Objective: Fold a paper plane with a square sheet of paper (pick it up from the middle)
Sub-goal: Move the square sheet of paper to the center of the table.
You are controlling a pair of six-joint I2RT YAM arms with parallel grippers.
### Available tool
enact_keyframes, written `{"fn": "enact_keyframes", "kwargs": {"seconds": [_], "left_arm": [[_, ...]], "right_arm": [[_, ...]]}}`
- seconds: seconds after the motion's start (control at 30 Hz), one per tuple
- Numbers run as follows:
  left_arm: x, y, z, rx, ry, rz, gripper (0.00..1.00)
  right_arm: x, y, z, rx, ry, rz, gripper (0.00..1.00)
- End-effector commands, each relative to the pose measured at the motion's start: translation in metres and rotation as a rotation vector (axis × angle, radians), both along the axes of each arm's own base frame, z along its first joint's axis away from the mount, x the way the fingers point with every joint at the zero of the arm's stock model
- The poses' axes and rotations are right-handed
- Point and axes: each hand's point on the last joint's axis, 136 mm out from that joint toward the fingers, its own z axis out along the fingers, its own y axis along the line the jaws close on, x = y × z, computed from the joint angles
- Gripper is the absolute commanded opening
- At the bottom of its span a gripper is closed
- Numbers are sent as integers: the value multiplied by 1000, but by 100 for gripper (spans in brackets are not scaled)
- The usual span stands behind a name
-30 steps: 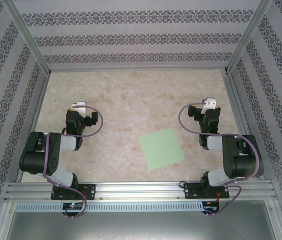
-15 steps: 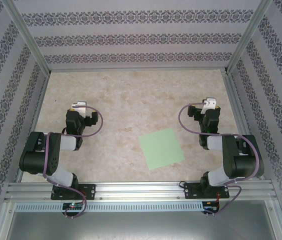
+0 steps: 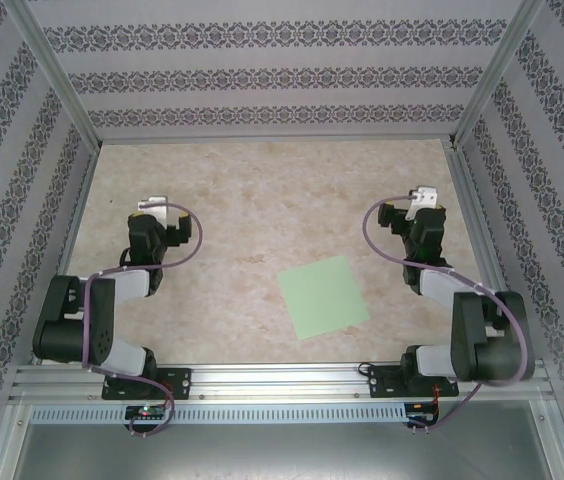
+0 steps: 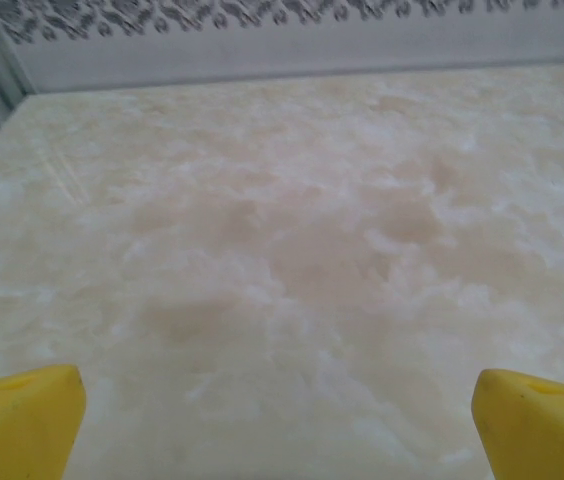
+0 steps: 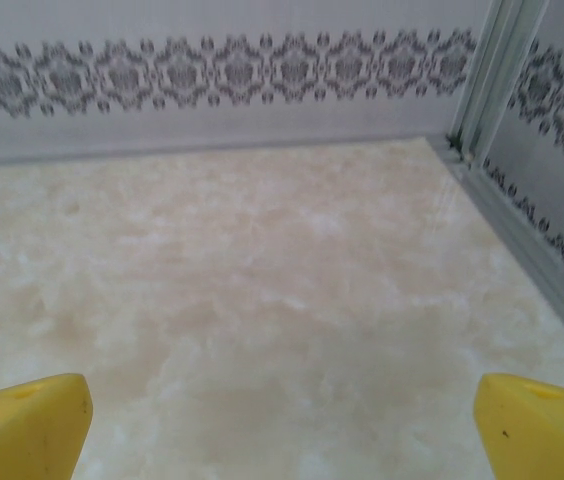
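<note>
I'm at the very start here, imo: no fold made yet, so I'm working the approach/pick step. The square sheet of paper point(image 3: 324, 297) is lying flat on the table point(image 3: 262, 190), near the front edge, a bit right of centre, between the two arms and closer to the right one. Neither arm is touching it.

The left gripper point(image 3: 153, 208) is hanging over bare tabletop well to the sheet's left. On its wrist cam the yellow fingertips point(image 4: 17, 425) are sitting wide apart w/ nothing between them. The right gripper point(image 3: 424, 199) is hovering beyond & right of the sheet, also spread wide and empty, facing the back wall point(image 5: 222, 70).

Next move, as I'm judging it: one arm, prob. the right, is needing to get over the sheet's middle, drop straight down and pinch there. Paper that thin is giving the fingers no edge, so I'm expecting to press lightly & close until the centre bunches up.

The sheet is looking pale green, plain, square, turned slightly vs the table edges, w/ no crease or curl showing.
</note>
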Motion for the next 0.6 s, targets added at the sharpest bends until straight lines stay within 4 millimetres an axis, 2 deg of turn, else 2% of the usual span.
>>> {"fn": "enact_keyframes", "kwargs": {"seconds": [0.0,0.07,0.17,0.3,0.43,0.57], "left_arm": [[-4,12,21,-62,36,120,100],[-8,8,33,-118,42,122,100],[-15,1,50,-189,78,109,100],[-27,0,63,-261,160,141,100],[-36,-19,70,-331,261,73,100],[-38,-31,72,-370,302,17,100]], "right_arm": [[-2,-5,25,93,32,-82,98],[-4,-5,30,183,111,-128,98],[-12,1,27,303,267,-162,98],[-16,18,25,389,334,-121,98],[-25,55,15,432,436,13,98],[-51,97,-6,409,574,89,98]]}}
